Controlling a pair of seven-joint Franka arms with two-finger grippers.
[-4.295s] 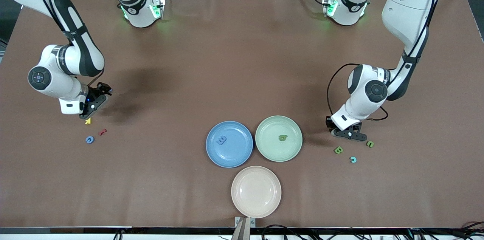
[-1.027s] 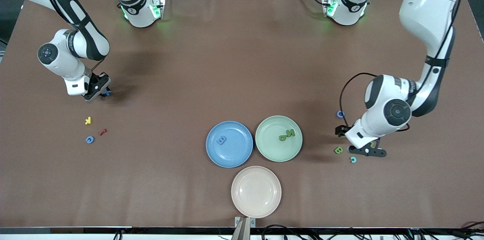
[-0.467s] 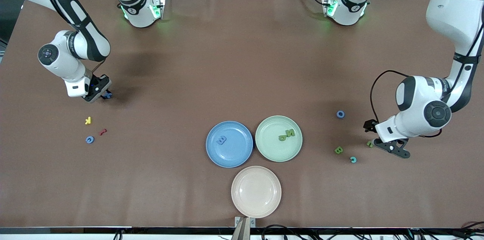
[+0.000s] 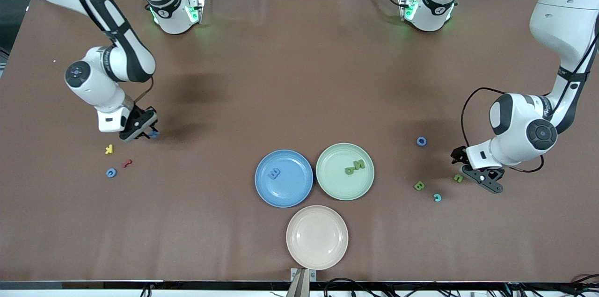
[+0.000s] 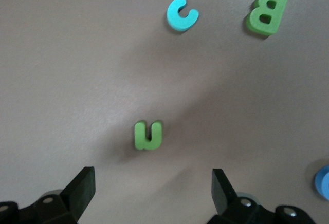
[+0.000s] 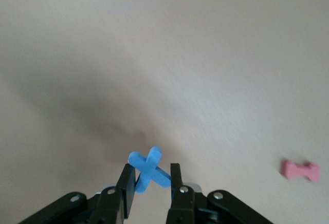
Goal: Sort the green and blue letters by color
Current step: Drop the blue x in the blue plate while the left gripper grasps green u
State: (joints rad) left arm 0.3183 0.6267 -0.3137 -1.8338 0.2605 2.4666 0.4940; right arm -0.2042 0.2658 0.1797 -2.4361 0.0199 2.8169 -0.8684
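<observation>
I have the right gripper [image 4: 146, 133] up over bare brown table [image 4: 290, 77] pinching a small flat blue X-shaped letter [image 6: 149, 168], while my left gripper [image 4: 482, 176], jaws spread wide, hangs just beside the small green U-shaped letter [image 5: 148, 135] lying on the table.

A high front camera faces both robots across the table [image 4: 299, 77]; each wrist camera looks down close.
</observation>
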